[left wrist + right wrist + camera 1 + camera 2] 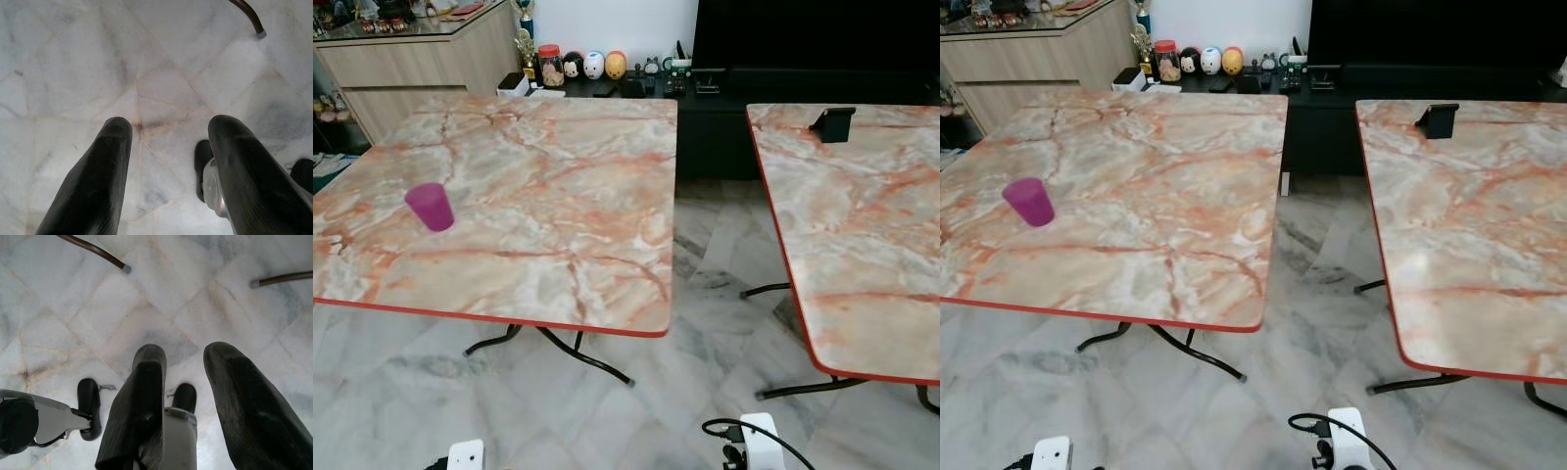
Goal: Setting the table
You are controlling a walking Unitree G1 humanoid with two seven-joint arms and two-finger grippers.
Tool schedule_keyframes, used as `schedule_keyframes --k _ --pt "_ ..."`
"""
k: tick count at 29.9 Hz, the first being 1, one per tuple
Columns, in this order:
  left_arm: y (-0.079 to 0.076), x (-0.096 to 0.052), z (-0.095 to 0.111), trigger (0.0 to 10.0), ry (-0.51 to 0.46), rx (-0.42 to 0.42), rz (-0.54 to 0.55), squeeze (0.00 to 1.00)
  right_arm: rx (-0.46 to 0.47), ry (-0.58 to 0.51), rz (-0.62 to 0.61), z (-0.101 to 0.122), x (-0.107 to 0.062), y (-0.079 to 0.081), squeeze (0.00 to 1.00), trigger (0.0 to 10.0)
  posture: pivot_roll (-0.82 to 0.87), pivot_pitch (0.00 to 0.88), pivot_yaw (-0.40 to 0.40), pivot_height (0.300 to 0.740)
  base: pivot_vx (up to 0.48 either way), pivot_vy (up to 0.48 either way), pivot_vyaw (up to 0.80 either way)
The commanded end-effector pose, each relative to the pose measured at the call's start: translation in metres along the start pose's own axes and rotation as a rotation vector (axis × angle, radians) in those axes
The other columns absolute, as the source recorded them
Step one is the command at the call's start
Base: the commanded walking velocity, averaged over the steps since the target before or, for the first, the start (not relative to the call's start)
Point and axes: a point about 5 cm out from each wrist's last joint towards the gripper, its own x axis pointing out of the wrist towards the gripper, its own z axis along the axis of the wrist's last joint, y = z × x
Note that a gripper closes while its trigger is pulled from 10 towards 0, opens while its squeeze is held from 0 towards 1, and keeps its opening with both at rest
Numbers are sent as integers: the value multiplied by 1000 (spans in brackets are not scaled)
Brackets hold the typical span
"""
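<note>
A purple plastic cup [431,207] stands upright on the left part of a marble-patterned table [558,196] with a red edge. A second table [862,235] of the same kind stands to the right, across a gap of floor. Both arms hang low beside me. My left gripper [168,132] is open over the marble floor, with nothing between its black fingers. My right gripper [183,357] is open too, pointing down at the floor above my own foot.
A black stand [833,123] sits at the far edge of the right table. Behind the tables run a dark TV bench [705,93] with small figurines and jars, and a wooden cabinet [411,59] at the far left. Curved metal table legs [578,352] reach onto the floor.
</note>
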Motion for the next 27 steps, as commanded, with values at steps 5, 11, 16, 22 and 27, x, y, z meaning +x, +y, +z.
schedule_keyframes --k 5,11,16,22,27 --pt "3 -1 -2 10000 10 -1 13 0 7 20 5 -5 -1 2 0 10000 -73 0 51 740 0 369 0" --pt "3 0 -1 10000 9 -7 13 0 9 14 9 -2 0 3 0 10000 -72 0 51 740 0 368 0" --pt "3 0 -1 10000 8 -10 15 0 9 12 9 -2 0 3 0 10000 -70 0 49 740 0 367 0" --pt "3 0 -1 10000 8 -12 17 0 9 13 13 -2 0 7 0 10000 -68 0 48 740 0 368 0" --pt "3 0 -1 10000 7 -13 18 0 5 15 20 -2 1 11 0 10000 -66 0 48 740 0 368 0"
